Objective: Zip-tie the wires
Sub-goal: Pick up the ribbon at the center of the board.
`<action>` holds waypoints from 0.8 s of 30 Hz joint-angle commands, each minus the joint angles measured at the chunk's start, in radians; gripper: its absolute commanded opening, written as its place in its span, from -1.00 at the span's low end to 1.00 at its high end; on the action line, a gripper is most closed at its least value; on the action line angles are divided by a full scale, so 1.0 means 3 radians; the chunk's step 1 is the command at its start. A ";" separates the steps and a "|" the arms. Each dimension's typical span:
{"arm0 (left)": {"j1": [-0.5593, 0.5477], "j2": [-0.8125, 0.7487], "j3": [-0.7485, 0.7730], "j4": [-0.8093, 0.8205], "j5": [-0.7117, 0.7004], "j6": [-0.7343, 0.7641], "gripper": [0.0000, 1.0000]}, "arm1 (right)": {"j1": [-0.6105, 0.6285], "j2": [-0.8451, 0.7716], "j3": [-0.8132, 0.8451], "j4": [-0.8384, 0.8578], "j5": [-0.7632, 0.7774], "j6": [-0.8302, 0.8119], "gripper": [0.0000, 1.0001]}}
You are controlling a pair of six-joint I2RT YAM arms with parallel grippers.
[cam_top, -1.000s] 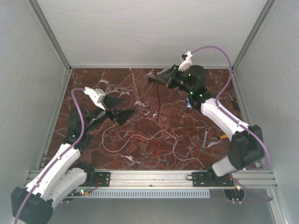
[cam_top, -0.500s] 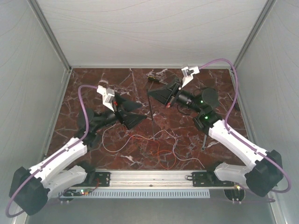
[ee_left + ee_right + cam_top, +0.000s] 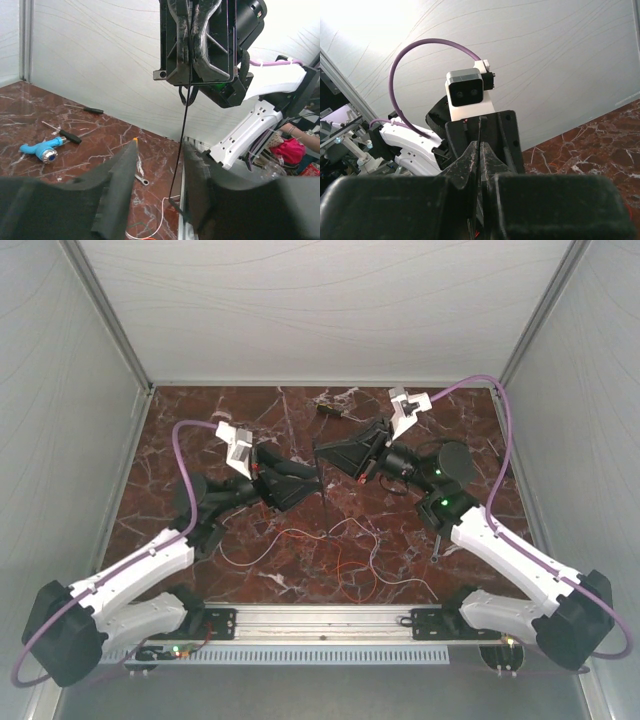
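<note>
While the right gripper pinches the thin black strip shut-tight, the left gripper stands half open around its hanging end, gripping nothing. This looks like readying the tie; next the left must close on the strip. The wires lie on the surface below both grippers. Compared with the earlier frame, the left gripper has come in and narrowed.
</note>
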State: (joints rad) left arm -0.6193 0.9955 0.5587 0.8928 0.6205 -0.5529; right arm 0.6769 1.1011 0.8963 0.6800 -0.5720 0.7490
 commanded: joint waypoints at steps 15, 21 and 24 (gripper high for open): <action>-0.0164 -0.0289 0.0265 -0.0402 -0.0070 0.0089 -1.00 | 0.0106 -0.0219 0.0051 -0.0493 -0.0192 -0.1112 -0.40; -0.0169 -0.0424 0.0265 -0.0637 -0.0017 0.0181 -1.00 | 0.0110 -0.0134 0.0173 -0.0414 -0.0625 -0.1023 -0.24; -0.0170 -0.0419 0.0256 -0.0619 0.0045 0.0176 -1.00 | 0.0109 -0.0071 0.0256 -0.0404 -0.0708 -0.0941 -0.18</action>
State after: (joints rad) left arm -0.6632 0.8768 0.5919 0.7094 0.6044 -0.5194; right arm 0.7025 1.0657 0.9154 0.5453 -0.7090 0.4656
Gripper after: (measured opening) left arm 0.003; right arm 0.399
